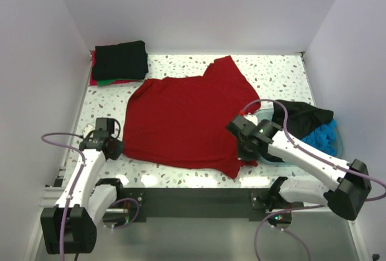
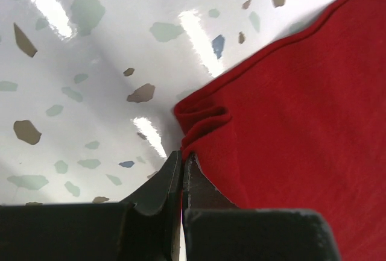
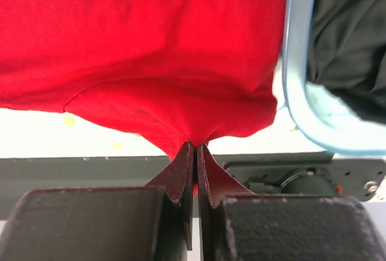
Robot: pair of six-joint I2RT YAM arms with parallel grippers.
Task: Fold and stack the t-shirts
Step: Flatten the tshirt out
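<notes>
A dark red t-shirt [image 1: 184, 119] lies spread across the middle of the table. My left gripper [image 1: 113, 147] is shut on its near left corner; the left wrist view shows the jaws [image 2: 182, 160] closed on the puckered hem of the red t-shirt [image 2: 301, 122]. My right gripper [image 1: 244, 152] is shut on the near right part of the shirt; the right wrist view shows red cloth [image 3: 157, 50] bunched between the closed jaws [image 3: 194, 149]. A folded black t-shirt [image 1: 121, 59] tops a stack at the back left, with green and red edges below it.
A translucent teal basin [image 1: 336, 146] at the right holds a black shirt [image 1: 304, 116] and a blue shirt [image 1: 319, 135]; its rim shows in the right wrist view [image 3: 301, 86]. White walls enclose the table on three sides. The dark front rail [image 1: 193, 198] runs between the arm bases.
</notes>
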